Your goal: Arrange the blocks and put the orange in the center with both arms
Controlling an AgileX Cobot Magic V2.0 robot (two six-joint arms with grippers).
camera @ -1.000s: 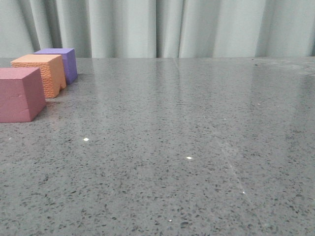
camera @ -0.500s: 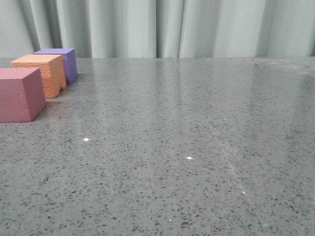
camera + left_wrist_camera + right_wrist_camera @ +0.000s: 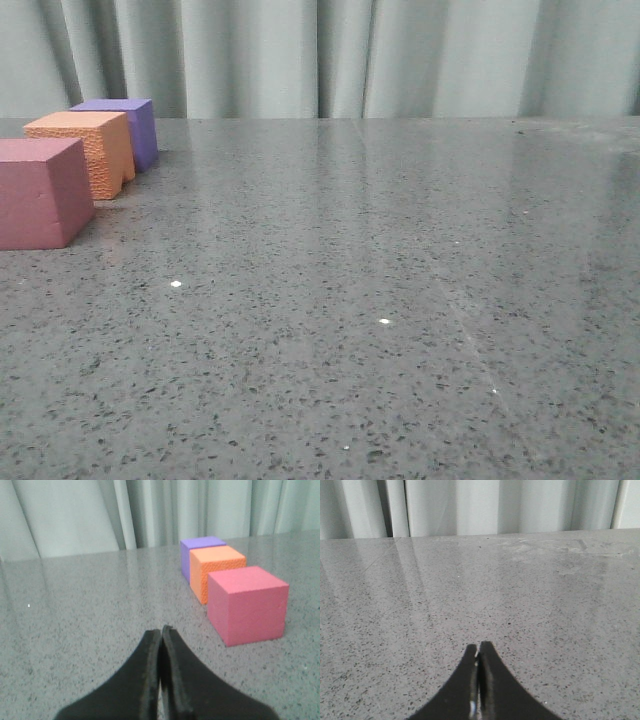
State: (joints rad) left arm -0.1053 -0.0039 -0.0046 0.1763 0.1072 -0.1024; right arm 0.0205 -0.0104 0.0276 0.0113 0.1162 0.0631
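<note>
Our left gripper [image 3: 161, 632] has its two black fingers pressed together at the tips, with nothing between them; it hangs low over the grey speckled table [image 3: 90, 610]. Our right gripper [image 3: 478, 647] is likewise closed tip to tip and holds nothing, and its wrist view shows only bare tabletop ahead of it, with the pale curtain [image 3: 470, 505] behind

Out from the left gripper, off to one side and apart from the fingers, we see the three blocks in a row running away toward the curtain. The pink block [image 3: 247, 605] is the nearest, the orange block [image 3: 218, 571] with its pebbled faces sits just behind it, and the purple block [image 3: 199, 552] is the farthest. The orange one sits very close to both neighbours; we cannot tell whether they touch

In the front view we find the same row at the far left of the table: pink block [image 3: 40, 192] in front and cut by the frame edge, orange block [image 3: 85, 150] in the middle, purple block [image 3: 125, 125] at the back near the curtain [image 3: 340, 55]. Neither gripper shows in that view
</note>
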